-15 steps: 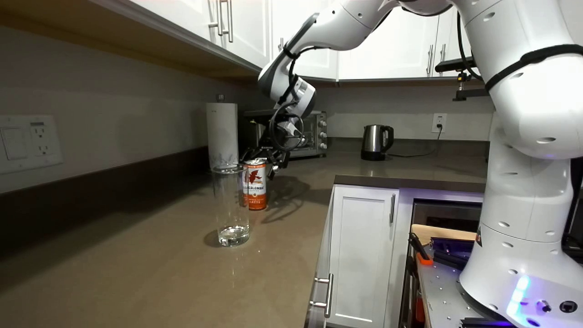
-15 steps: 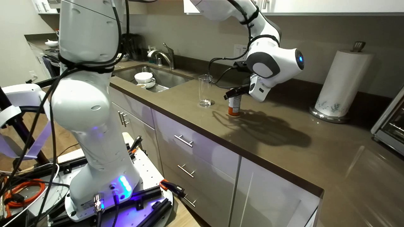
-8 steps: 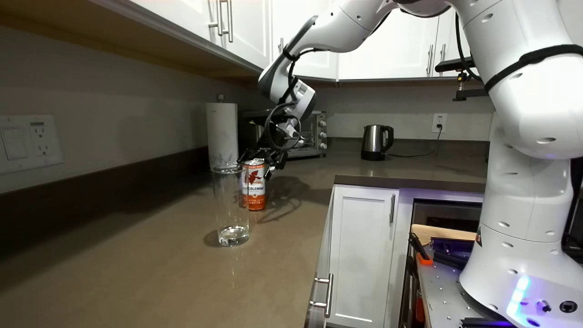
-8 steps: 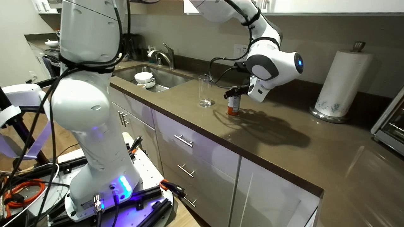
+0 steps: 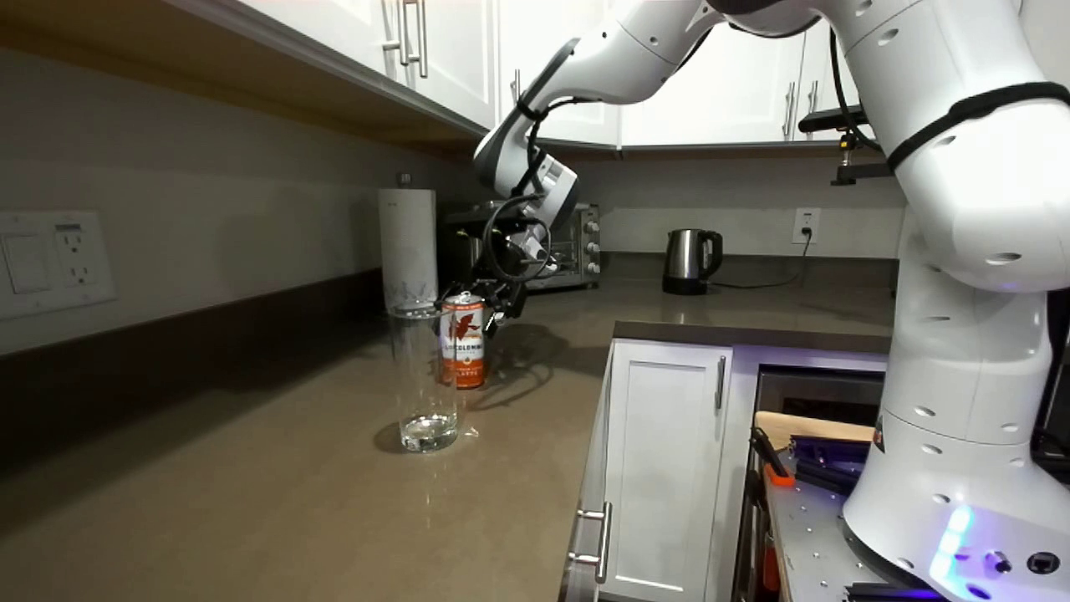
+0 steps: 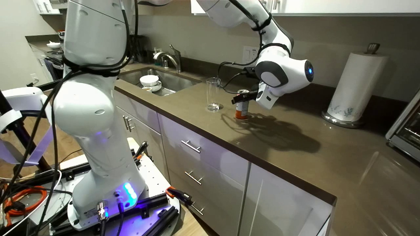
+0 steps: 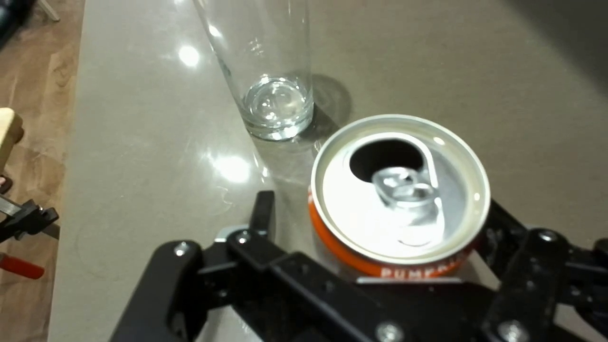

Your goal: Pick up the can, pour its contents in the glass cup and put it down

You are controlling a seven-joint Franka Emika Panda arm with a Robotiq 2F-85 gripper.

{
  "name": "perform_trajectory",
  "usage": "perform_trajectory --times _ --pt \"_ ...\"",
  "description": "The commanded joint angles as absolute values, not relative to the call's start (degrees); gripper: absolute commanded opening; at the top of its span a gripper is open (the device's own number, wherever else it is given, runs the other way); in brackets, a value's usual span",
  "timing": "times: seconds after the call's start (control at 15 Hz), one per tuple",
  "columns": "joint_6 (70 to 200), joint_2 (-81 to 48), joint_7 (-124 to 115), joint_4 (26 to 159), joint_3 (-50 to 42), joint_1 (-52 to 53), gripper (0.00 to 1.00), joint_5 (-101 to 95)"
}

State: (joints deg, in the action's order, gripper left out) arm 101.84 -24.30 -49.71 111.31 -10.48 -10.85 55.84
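A slim orange-and-white drinks can with a dark drinking hole in its silver top stands upright on a brown counter, between the widely spread fingers of a black robot gripper. A gap separates the can from the finger nearer the counter's front edge; the finger toward the back edge is partly hidden by the can, so contact there is hard to judge. A clear glass cup stands near the can, toward the sink.

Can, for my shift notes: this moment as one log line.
can: upright, opened, on counter | claw: open around can | glass cup: upright, unfilled
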Motion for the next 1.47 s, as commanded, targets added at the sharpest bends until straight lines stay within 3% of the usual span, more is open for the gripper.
perform_trajectory --times 0.0,0.73,0.8,0.87,1.4 --pt "100.15 -25.11 -49.08 110.58 -10.45 -11.34 1.00 57.88" --pt "98.83 -25.46 -48.81 110.17 -10.53 -11.76 1.00 59.04" --pt "98.66 -25.48 -48.71 110.14 -10.52 -11.80 0.77 59.06" --pt "98.57 -25.54 -48.67 110.07 -10.53 -11.81 0.99 59.13" --pt "90.46 -28.28 -43.01 105.63 -10.64 -12.65 1.00 56.91"
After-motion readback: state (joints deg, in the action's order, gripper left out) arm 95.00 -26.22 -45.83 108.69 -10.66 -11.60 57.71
